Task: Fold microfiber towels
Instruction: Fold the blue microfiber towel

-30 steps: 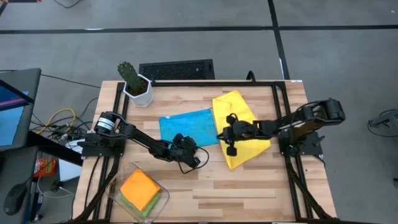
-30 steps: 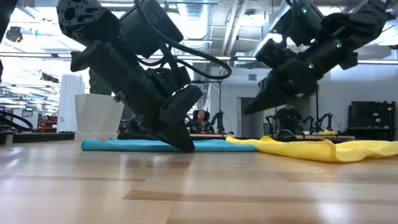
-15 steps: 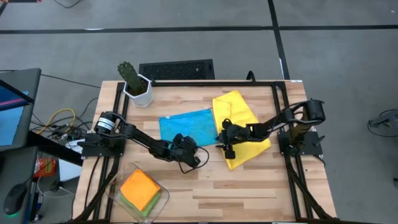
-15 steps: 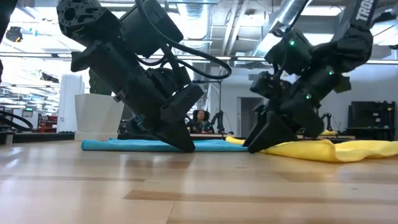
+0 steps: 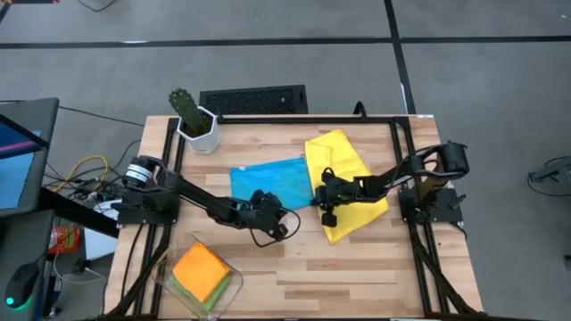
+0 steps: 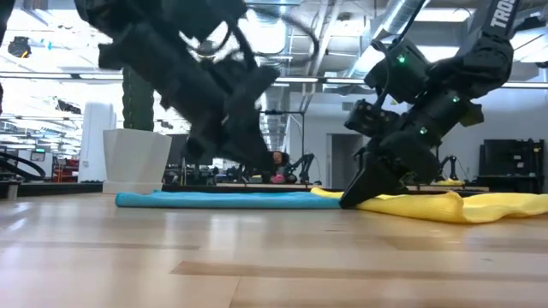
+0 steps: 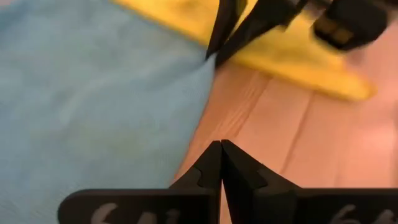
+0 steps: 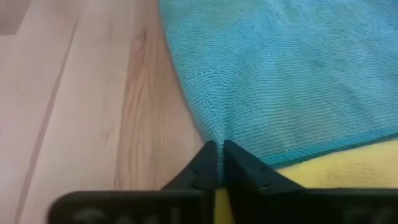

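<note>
The light blue towel (image 5: 268,181) lies spread flat on the table's middle. Beside it to the right lies the yellow towel (image 5: 348,178), rumpled, its left edge meeting the blue one. My right gripper (image 5: 313,198) reaches over the yellow towel, shut, with its tips at the blue towel's near right corner. My left gripper (image 5: 282,214) hangs shut and empty just above the table, off the blue towel's near edge; its wrist view shows the closed fingers (image 7: 221,149) over bare wood. My right gripper pinches the blue towel's near right corner (image 8: 214,134) between its two fingertips. It comes slanting down from the table's right side. A small crease in the cloth runs into the tips. The towel lies flat on the table; one layer or several, I cannot tell.
A cactus in a white pot (image 5: 194,120) stands at the far left corner. A clear container (image 5: 234,283) at the near left holds folded orange and green towels. A black grille (image 5: 254,100) lies past the far edge. Bare wood stretches along the near side.
My right gripper has come down from above the yellow towel to the table, its tips now at the blue towel's near right corner. My left gripper, which was resting on the blue towel's near edge, has risen clear of it, still shut. Both towels lie as before.
</note>
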